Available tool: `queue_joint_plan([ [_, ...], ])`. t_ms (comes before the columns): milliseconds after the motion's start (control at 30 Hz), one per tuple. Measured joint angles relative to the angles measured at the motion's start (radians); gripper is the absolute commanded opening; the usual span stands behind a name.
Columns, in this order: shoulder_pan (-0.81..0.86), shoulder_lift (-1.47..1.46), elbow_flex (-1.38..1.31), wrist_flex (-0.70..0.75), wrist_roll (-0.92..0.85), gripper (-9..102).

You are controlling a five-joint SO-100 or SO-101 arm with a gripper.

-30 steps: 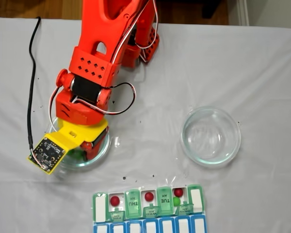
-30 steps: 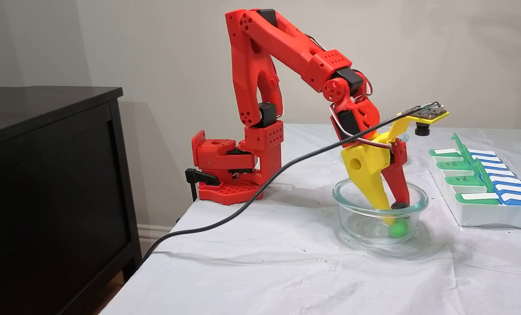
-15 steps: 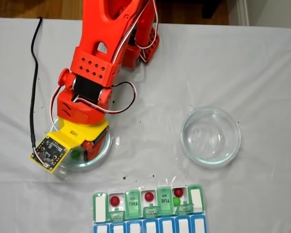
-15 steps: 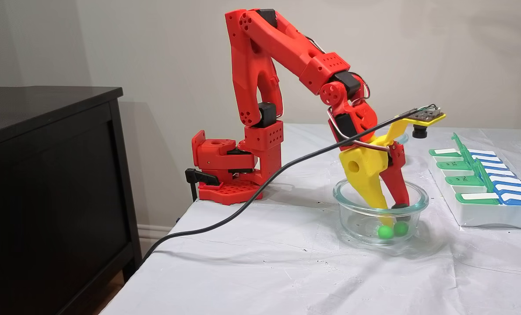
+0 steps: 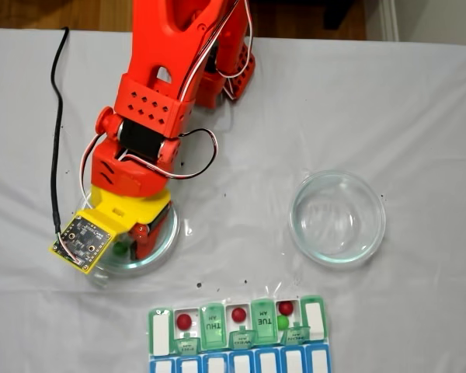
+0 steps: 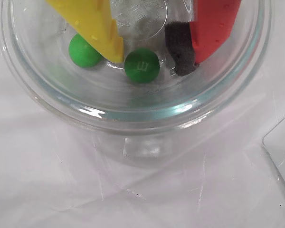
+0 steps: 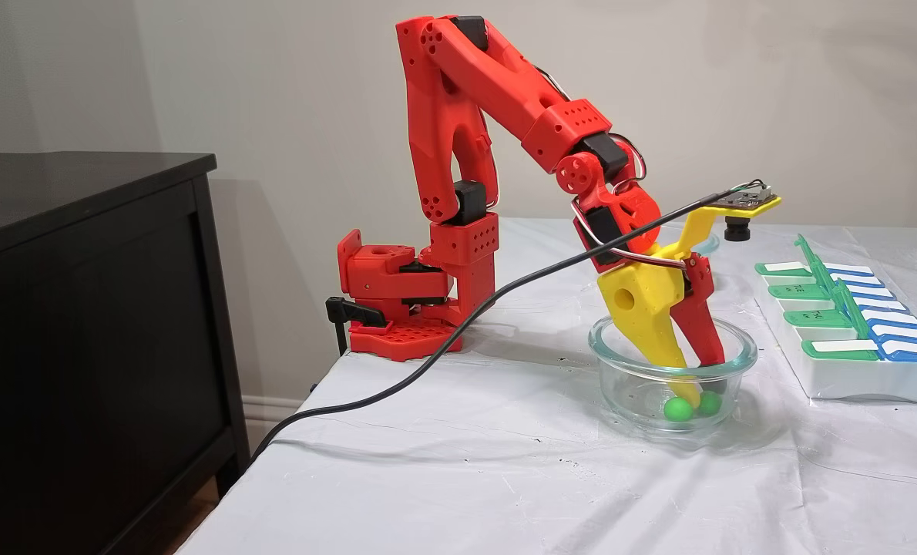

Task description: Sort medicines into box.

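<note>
Green balls (image 6: 141,65), yellow-and-red gripper (image 6: 152,61), seemingly clear dish (image 6: 133,118).

Soft, even indoor light fills all three pictures, with no hard shadows. In the side fixed view the arm (image 7: 505,116) throws a faint, diffuse shadow on the tablecloth, and the dark cabinet (image 7: 81,308) stays nearly black. In the top-down fixed view the white tablecloth (image 5: 373,101) looks slightly bluish and soft in detail (a low-resolution picture). In the wrist view, glare streaks run along the glass dish (image 6: 133,116) rim, the near cloth is washed out, and the yellow finger (image 6: 92,23) is blurred.
</note>
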Motion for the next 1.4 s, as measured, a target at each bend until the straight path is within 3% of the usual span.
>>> queue_joint_plan([
  [233,0.012,-0.025,0.003,-0.057,-0.025,18],
  [300,0.012,-0.026,0.014,-0.072,-0.031,13],
  [367,0.012,-0.026,0.018,-0.094,-0.034,0],
  [667,0.009,-0.028,0.020,-0.104,-0.037,0],
  [800,0.009,0.012,0.018,0.002,-0.041,0],
  [1167,-0.006,0.357,-0.100,0.471,-0.012,0],
  [1400,-0.089,0.431,-0.225,0.512,0.244,0],
])
